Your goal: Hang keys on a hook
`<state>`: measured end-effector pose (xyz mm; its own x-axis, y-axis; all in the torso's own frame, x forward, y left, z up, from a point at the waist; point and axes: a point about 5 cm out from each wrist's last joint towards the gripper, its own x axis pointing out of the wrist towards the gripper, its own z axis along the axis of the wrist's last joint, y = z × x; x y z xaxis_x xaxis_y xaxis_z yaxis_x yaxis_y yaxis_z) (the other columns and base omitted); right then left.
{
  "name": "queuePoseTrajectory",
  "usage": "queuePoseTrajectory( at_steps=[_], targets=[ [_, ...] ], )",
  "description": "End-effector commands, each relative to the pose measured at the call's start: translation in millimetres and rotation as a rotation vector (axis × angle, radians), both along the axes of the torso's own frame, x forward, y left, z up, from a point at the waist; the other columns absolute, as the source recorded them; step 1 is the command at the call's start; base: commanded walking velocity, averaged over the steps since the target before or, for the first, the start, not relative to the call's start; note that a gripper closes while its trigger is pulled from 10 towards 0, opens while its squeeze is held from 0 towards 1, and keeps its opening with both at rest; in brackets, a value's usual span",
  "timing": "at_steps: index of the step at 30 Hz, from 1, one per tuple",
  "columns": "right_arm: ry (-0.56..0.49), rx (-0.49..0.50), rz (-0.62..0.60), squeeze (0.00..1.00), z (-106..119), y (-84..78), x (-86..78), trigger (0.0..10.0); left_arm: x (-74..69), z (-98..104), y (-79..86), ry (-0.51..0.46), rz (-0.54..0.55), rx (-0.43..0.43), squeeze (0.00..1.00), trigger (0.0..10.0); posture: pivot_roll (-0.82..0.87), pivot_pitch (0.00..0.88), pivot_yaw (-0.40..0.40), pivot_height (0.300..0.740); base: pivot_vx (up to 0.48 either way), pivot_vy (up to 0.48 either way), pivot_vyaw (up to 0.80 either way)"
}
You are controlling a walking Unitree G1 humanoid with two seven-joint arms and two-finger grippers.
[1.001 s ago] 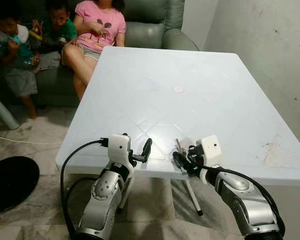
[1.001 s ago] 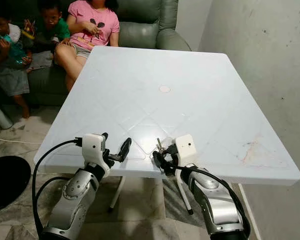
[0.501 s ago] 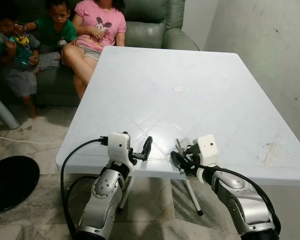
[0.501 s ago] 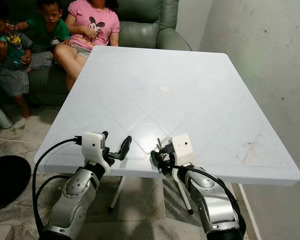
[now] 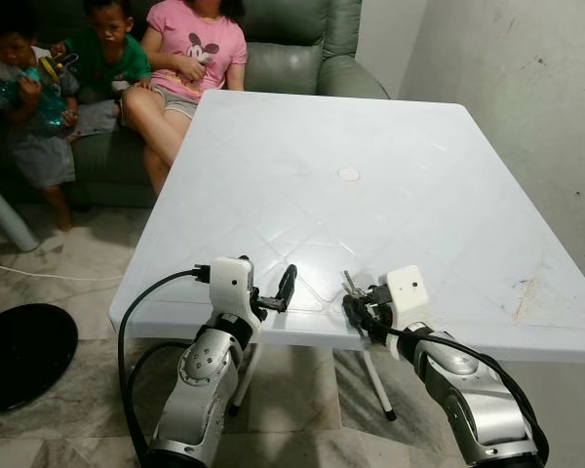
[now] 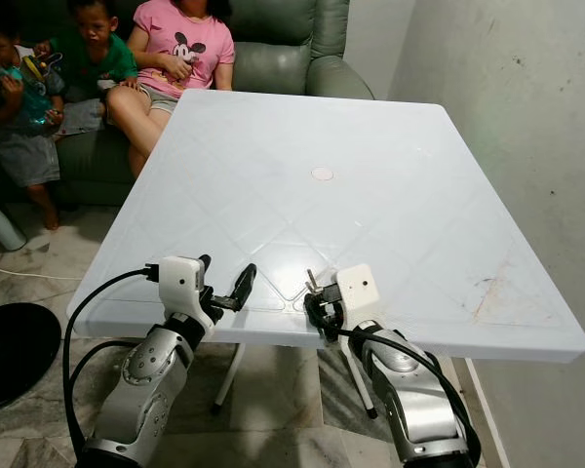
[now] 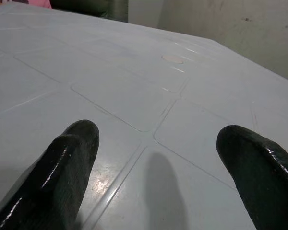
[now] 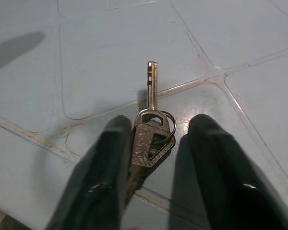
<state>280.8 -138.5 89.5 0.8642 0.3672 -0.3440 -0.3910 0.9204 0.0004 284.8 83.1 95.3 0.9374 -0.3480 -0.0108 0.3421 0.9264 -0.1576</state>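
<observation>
1. Keys [image 8: 151,136] lie flat on the white table [image 5: 370,175] near its front edge, on the robot's right-hand side, between the two black fingers [image 8: 105,177] of the right gripper [image 8: 158,143].
2. Change from half a second back: the right gripper [image 5: 359,310] sits a little further right and further onto the table edge than before. The left gripper [image 5: 278,292] holds about the same spot. The people on the sofa have shifted their arms slightly.
3. Left gripper: fingers spread wide apart over bare tabletop at the front edge, nothing between them. The wrist view shows both fingertips [image 7: 72,158] low over the moulded panel lines.
4. Right gripper: fingers apart, one on each side of the key bunch. One finger looks to touch the bunch's edge; the other stands clear of it. Not clamped.
5. Key axis: the long key's blade points straight away from the gripper, along the line of the fingers, toward the far side of the table. The bow and ring sit back between the fingertips.
6. Hard to make out: the near end of the bunch is hidden under the fingers, so the number of keys is unclear. In the head views the keys [image 6: 313,286] show only as a small silvery shape ahead of the gripper.
7. Three people [image 5: 190,49] sit on a green sofa [image 5: 292,58] beyond the table's far left corner, cut off by the top edge.
</observation>
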Motion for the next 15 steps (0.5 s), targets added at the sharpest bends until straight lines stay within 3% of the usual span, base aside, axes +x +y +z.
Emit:
queuePoseTrajectory(
  at_steps=[1,15],
  targets=[
    [-0.017,-0.009,-0.003,0.0,3.5,-1.3,-0.9,0.0,1.2,5.1,-3.5,-0.009,-0.004,-0.012,0.0,10.0,0.03,0.05,-0.07,0.732,0.0,0.0,0.0],
    [-0.027,-0.002,0.001,0.0,5.6,-1.2,-1.7,0.0,1.7,5.5,-2.3,-0.009,0.019,-0.022,0.0,10.0,0.03,0.066,-0.086,0.732,0.0,0.0,0.0]
  ],
)
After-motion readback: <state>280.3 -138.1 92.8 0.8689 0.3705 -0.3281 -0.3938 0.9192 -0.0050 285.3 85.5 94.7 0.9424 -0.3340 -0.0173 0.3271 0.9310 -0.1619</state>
